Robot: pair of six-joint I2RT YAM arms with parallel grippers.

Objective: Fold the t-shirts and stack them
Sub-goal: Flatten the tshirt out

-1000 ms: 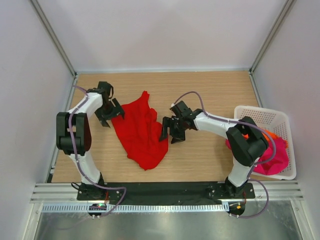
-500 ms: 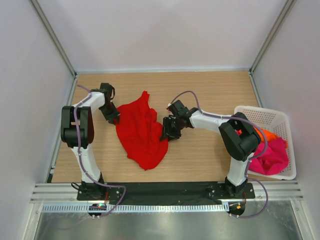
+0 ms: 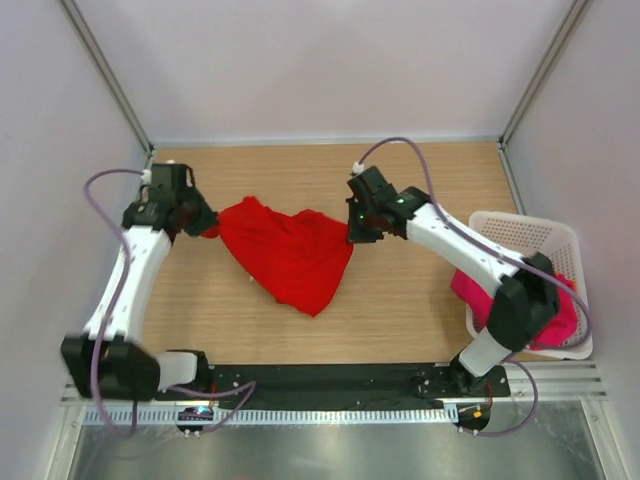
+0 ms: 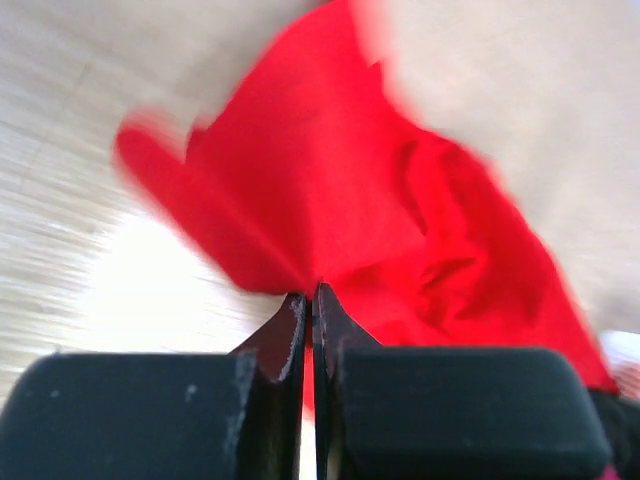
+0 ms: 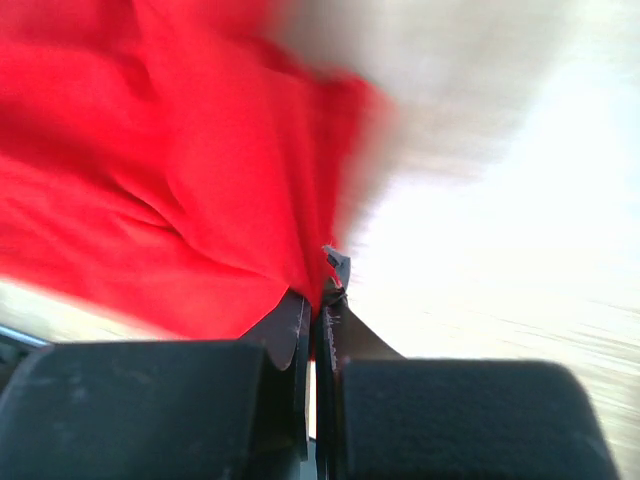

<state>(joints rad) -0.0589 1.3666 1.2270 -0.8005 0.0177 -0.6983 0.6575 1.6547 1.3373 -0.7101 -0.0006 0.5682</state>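
Observation:
A bright red t-shirt [image 3: 290, 252] hangs stretched between my two grippers over the middle of the wooden table, its lower part drooping toward the near edge. My left gripper [image 3: 207, 228] is shut on its left edge, and the cloth [image 4: 330, 200] fans out from the pinched fingertips [image 4: 312, 295]. On the right, my right gripper [image 3: 352, 232] is shut on the shirt's other edge [image 5: 200, 170], with a fold pinched at the jaw tips [image 5: 318, 295]. A magenta-pink t-shirt [image 3: 555, 315] lies in the basket, partly under the right arm.
A white lattice basket [image 3: 545, 240] stands at the table's right edge. Grey walls with metal posts close in the left, back and right. The arm bases sit on a black rail [image 3: 330, 378] at the near edge.
Both grippers closed on opposite edges of the red shirt, then lifted and pulled apart toward the back. The crumpled shirt now spreads wide between them.

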